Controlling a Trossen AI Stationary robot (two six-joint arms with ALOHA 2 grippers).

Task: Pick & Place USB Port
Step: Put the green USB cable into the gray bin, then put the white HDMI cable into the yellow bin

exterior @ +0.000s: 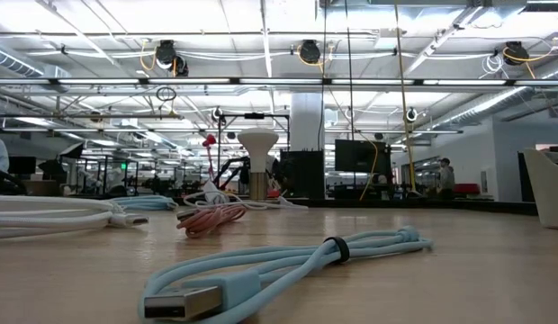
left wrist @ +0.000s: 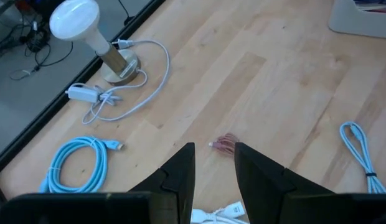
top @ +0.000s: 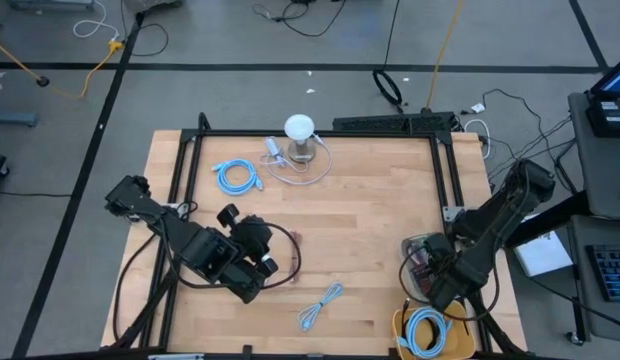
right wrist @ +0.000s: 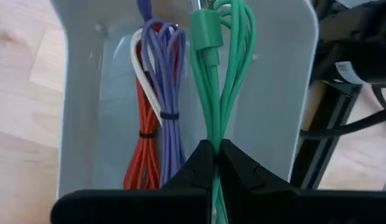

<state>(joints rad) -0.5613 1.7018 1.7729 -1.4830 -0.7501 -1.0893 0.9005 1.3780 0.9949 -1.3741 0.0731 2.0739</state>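
— Wooden tabletop [top: 370, 240], black frame round it, cables running across the grey floor behind. What lies on the wood?

— At the far edge, a white-headed lamp [top: 300, 135] on a round base, its white cord [top: 290, 172] looped beside it. Just left of that sits a coiled light blue cable [top: 237, 177]. Near the front edge, well apart from both, a light blue USB cable [top: 321, 304] lies folded and bound with a dark tie; the low view shows its metal plug close to the lens.

— And the left arm?

— The left gripper [left wrist: 213, 163] hangs over the middle-left of the table with a narrow gap between its fingers, nothing in it. Just beyond the fingertips lies a small pink cable bundle [left wrist: 226, 144].

— Where is the right one?

— The right gripper [right wrist: 215, 155] is at the front right corner, over a clear plastic bin [right wrist: 81, 93]. Its fingers are pinched together on a green cable [right wrist: 213, 74], which hangs folded in long loops with a green plug near the top. Beside it in the bin are a purple cable [right wrist: 170, 74] and an orange cable [right wrist: 142, 149], each tied.

— Anything else nearby?

— A yellow bowl [top: 402, 325] just in front of the bin, holding another light blue coil [top: 426, 331].
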